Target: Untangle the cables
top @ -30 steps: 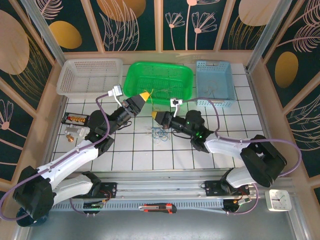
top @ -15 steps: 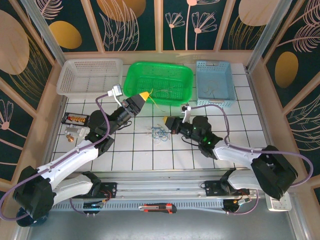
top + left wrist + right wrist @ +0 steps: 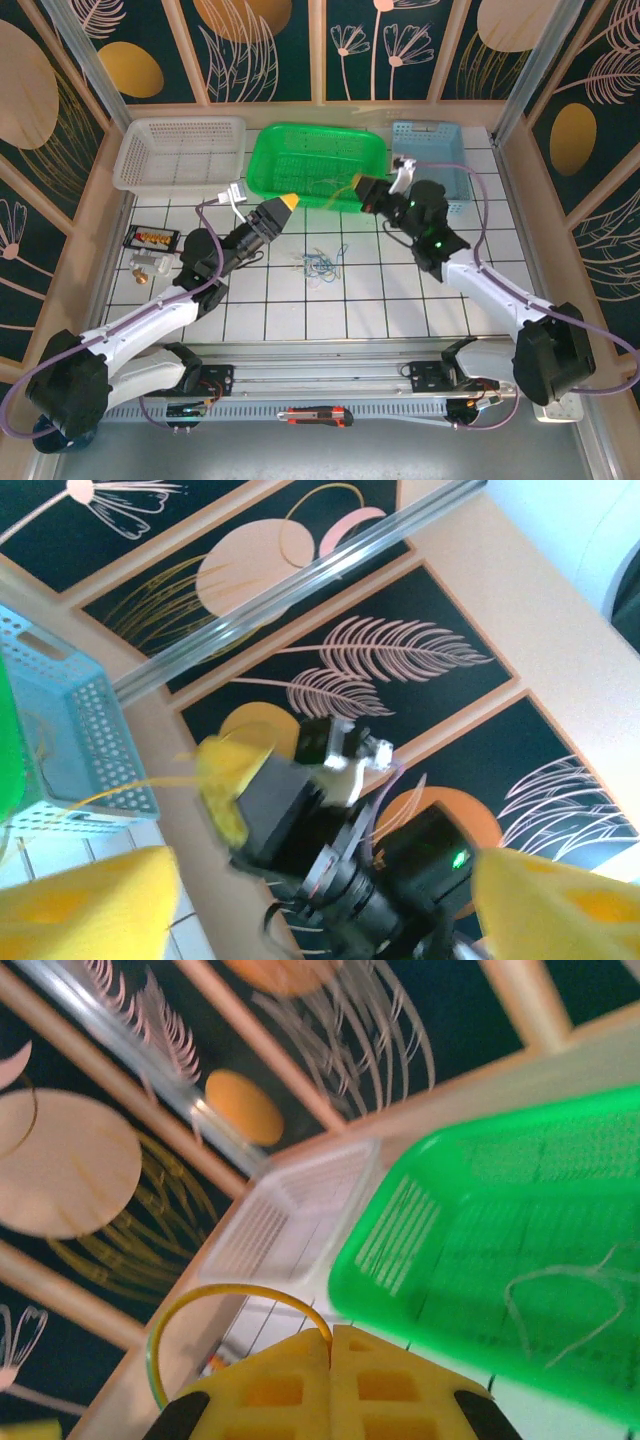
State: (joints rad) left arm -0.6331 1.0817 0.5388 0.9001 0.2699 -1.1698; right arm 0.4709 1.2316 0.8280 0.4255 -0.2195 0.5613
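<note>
Cables (image 3: 320, 265) heaped on table (image 3: 400, 300); right gripper (image 3: 357, 186) beyond them, clamped on yellow cable (image 3: 235, 1289); left gripper (image 3: 289, 201) spread.

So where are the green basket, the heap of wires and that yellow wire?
green basket (image 3: 320, 128): top view, far rim.
heap of wires (image 3: 318, 264): top view, blue loops in its middle.
yellow wire (image 3: 235, 1288): right wrist view, top of its loop.

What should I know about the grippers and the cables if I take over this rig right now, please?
Left gripper: fingers open, empty, near the green basket.
Right gripper: fingers shut on a yellow cable, by that basket's near rim.
Tangle of cables: on the tiles in front of that basket.
Done: one pale wire lies in the green basket.
Left: bin the yellow cable, then separate the tangle.
</note>
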